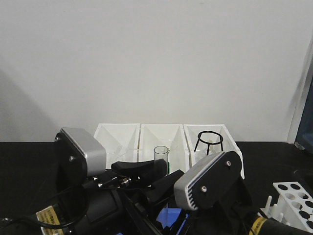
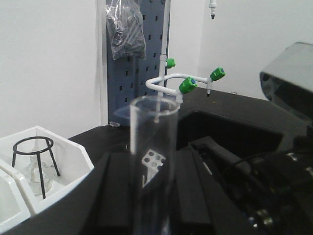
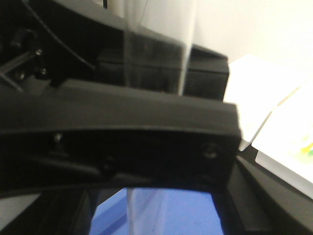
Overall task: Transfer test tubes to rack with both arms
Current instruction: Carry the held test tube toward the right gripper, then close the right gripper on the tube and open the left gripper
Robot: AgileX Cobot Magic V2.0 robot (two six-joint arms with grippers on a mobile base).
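Note:
One clear test tube (image 1: pixel 161 157) stands upright between both arms in the front view. My left gripper (image 2: pixel 149 155) is shut on it, with a black jaw pressed on each side of the glass (image 2: pixel 154 142). My right gripper (image 3: pixel 151 215) is open, its jaws spread wide on either side of the tube's lower part (image 3: pixel 146 208) with gaps on both sides. The left gripper's jaw crosses the right wrist view in front. The white rack (image 1: pixel 295 198) stands at the far right on the black table, and shows through the tube as well (image 2: pixel 152 159).
Three white bins (image 1: pixel 117 137) line the back wall. The right one holds a black wire tripod (image 1: pixel 209 142) over a glass vessel (image 2: pixel 35 176). A lab tap with green knobs (image 2: pixel 188 84) and a grey pegboard (image 2: pixel 127 73) stand beyond the table.

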